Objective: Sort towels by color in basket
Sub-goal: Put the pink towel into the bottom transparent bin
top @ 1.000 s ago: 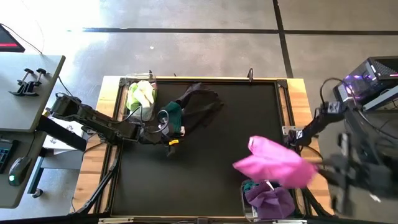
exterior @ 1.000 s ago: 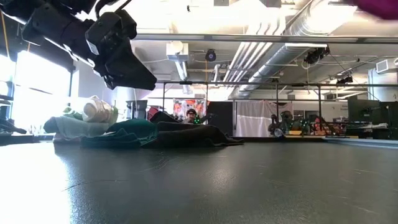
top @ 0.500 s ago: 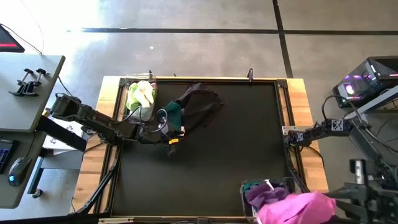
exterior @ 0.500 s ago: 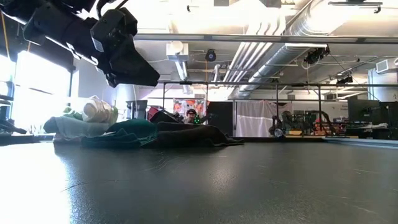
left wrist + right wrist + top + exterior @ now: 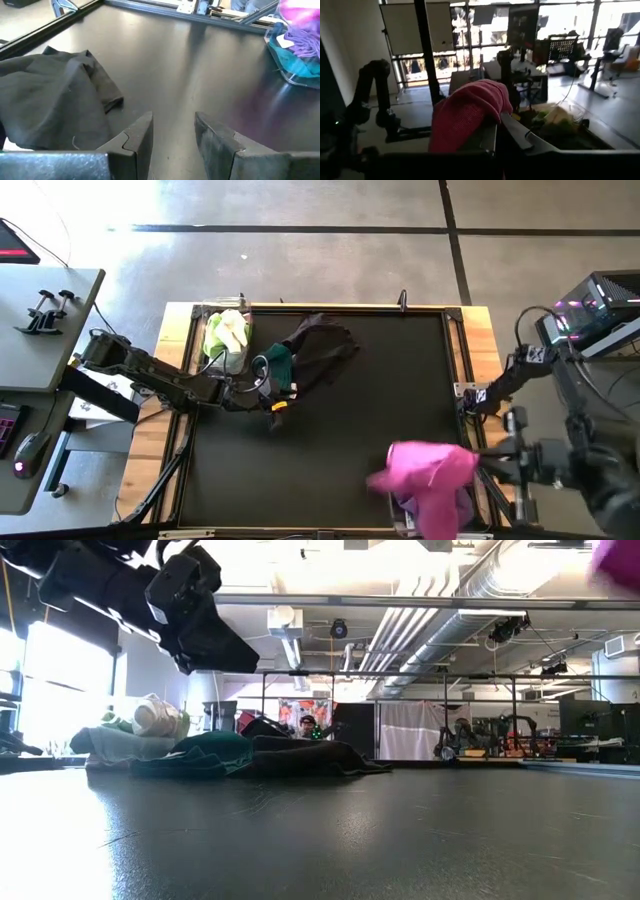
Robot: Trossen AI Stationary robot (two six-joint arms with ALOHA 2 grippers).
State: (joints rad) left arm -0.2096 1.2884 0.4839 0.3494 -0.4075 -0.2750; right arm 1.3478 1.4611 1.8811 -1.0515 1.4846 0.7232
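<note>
I am holding the right tool (image 5: 495, 127) up above the near right corner of the black tabletop (image 5: 340, 430), and its fingers are clamped together on a magenta towel (image 5: 432, 480). The cloth is draping off the tool and hanging over the clear basket (image 5: 400, 515) at that corner; in the right wrist view the same towel (image 5: 467, 115) is bunched over the fingers. Inside the basket I am seeing purple cloth (image 5: 300, 42) lying on a teal one (image 5: 290, 57), both showing best in the left wrist view, with a blur of magenta above them.

My left tool (image 5: 172, 132) is hovering low over the left part of the tabletop with its fingers apart and nothing between them. Just beside it a dark green towel (image 5: 280, 365) is lying against a black towel (image 5: 320, 345) that is spreading toward the far middle of the tabletop; in the left wrist view that black towel (image 5: 55, 95) is lying crumpled to the left of the fingers.

At the far left corner a second clear basket (image 5: 210, 315) is holding lime green (image 5: 225, 330) and pale cloths heaped together. In the low view the green and black towels are forming a low mound (image 5: 240, 755) on the tabletop under the left arm.
</note>
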